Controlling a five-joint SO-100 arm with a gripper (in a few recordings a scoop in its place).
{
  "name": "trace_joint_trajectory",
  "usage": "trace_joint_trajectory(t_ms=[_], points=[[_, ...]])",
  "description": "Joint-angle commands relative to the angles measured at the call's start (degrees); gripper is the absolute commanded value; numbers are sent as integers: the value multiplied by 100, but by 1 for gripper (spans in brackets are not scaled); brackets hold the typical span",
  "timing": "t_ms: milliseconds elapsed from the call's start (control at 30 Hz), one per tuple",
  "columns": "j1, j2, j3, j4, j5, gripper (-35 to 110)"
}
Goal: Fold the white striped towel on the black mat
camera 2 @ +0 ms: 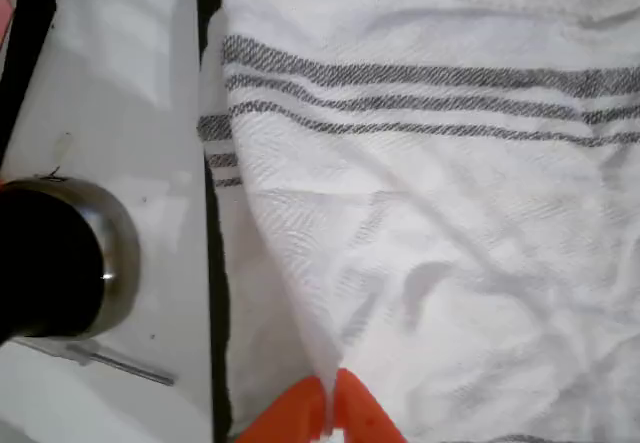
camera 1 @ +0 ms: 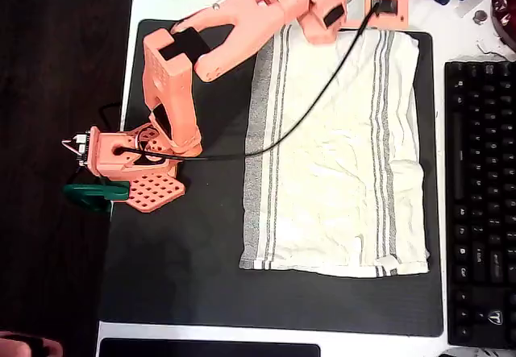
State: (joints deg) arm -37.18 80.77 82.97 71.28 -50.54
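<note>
Soft towel spread flat, gripper at its top edge

The white striped towel point(camera 1: 339, 155) lies wrinkled on the black mat point(camera 1: 185, 268); limp and light, best taken at a corner. The gripper point(camera 2: 331, 403) looks pressed together, pinching a fold

- Overhead view: we looked straight down, from afar, on the whole black mat point(camera 1: 185, 276).
- Wrist view: we looked down, close; shared the white striped towel point(camera 1: 339, 163) point(camera 2: 430, 213).

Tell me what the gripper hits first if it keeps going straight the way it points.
Most likely the white striped towel: in the wrist view the gripper sits with its orange tips close together right at the cloth, apparently already on a raised fold. Depth is hard to judge.
</note>
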Motion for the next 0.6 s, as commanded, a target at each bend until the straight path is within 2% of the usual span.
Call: trace_joint_trajectory(t_ms=[0, 100, 400, 567], points=[[-9, 290, 18, -18, -62, 0], [-105, 193, -53, 44, 62, 2], [-439, 185, 185, -53, 334, 21], [-826, -606, -141, -193, 483, 26]])
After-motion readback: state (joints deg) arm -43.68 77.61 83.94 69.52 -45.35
